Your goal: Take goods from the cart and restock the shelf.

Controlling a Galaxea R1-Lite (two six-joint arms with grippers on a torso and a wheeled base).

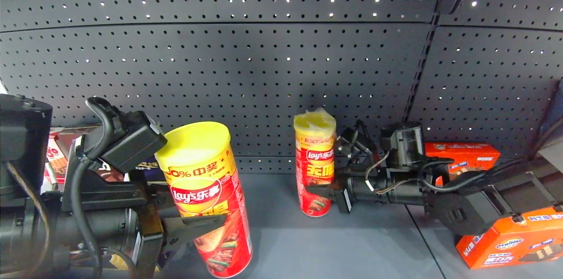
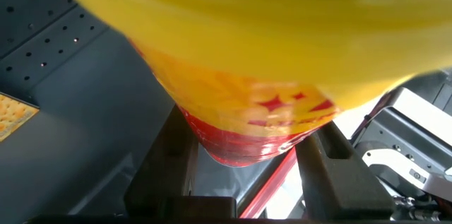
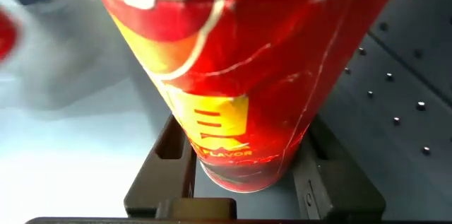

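Note:
A red chip can with a yellow lid (image 1: pixel 206 195) leans slightly at the front left of the grey shelf (image 1: pixel 281 244). My left gripper (image 1: pixel 206 222) is shut on its lower half. In the left wrist view the can (image 2: pixel 233 75) sits between the dark fingers (image 2: pixel 169 160). A second chip can (image 1: pixel 314 169) stands upright near the back wall. My right gripper (image 1: pixel 317 190) is shut on it from the right. The right wrist view has this can (image 3: pixel 240 68) clamped between both fingers (image 3: pixel 169 160).
A perforated dark back panel (image 1: pixel 264 72) closes the shelf behind. Orange boxes lie at the back right (image 1: pixel 466 153) and the front right (image 1: pixel 514 239). Red and white packages (image 1: pixel 57 156) stand at the far left. Bare shelf floor lies between the two cans.

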